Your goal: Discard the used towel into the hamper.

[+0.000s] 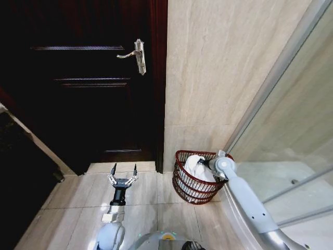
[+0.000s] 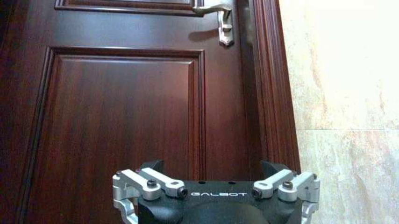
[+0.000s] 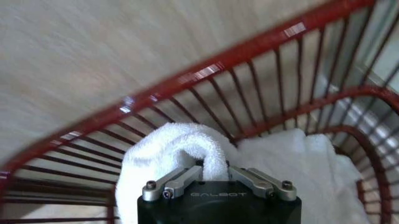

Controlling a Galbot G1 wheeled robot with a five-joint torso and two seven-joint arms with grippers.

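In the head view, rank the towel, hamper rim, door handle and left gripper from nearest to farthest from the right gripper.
1. The towel, pinched in the right gripper, inside the hamper.
2. The hamper rim, ringing the right gripper.
3. The left gripper, open above the floor to the hamper's left.
4. The door handle, high on the dark door.

fluffy white terry towel [image 3: 181, 144] in glossy red wire hamper [image 3: 249, 60]

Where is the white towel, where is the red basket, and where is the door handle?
towel [image 3: 181, 144]: right wrist view, on the folded hump pinched by the right gripper [image 3: 214, 169].
basket [image 1: 183, 152]: head view, on the top rim at its left.
door handle [image 1: 138, 56]: head view, on the silver plate.
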